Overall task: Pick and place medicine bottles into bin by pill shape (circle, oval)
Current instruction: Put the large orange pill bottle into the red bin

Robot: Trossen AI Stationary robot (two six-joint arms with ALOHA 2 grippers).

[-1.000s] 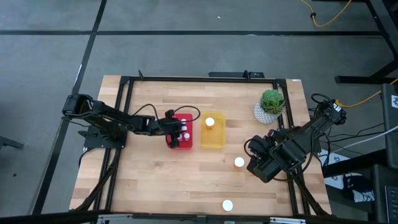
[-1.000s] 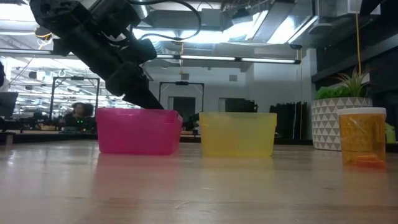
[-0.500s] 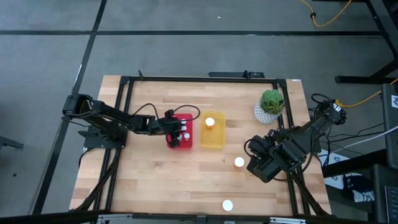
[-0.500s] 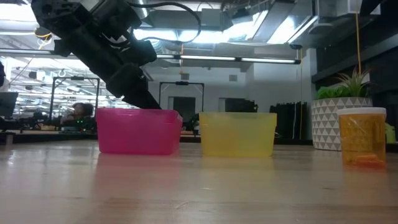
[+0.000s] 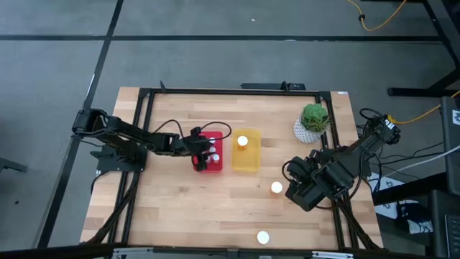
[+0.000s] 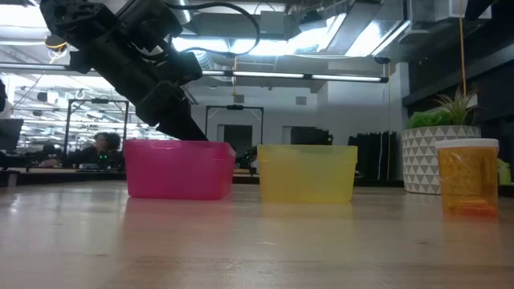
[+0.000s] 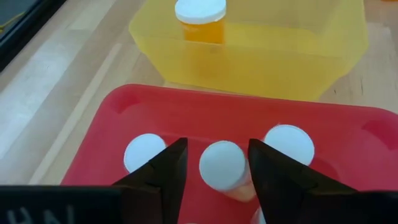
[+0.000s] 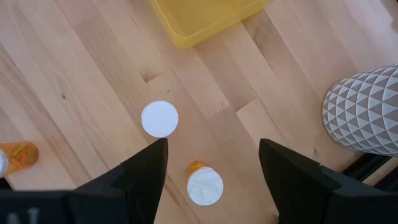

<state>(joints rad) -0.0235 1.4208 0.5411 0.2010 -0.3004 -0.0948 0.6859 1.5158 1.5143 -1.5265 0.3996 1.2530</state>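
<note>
My left gripper (image 5: 198, 152) reaches down into the red bin (image 5: 216, 167) and is open. Its fingers stand on either side of a white-capped bottle (image 7: 222, 165) that stands on the bin floor, between two more capped bottles (image 7: 144, 152) (image 7: 289, 143). I cannot tell whether a finger touches it. One orange bottle (image 7: 200, 17) stands in the yellow bin (image 5: 246, 162). My right gripper (image 8: 213, 144) hovers open and empty over the right side of the table (image 5: 295, 191), above two upright bottles (image 8: 160, 118) (image 8: 205, 185). A third bottle (image 8: 15, 155) stands upright too.
A potted green plant (image 5: 313, 120) in a patterned white pot stands at the far right, close to my right arm. Three bottles (image 5: 276, 188) (image 5: 263, 237) stand on bare wood toward the near edge. A black frame (image 5: 230, 91) borders the table.
</note>
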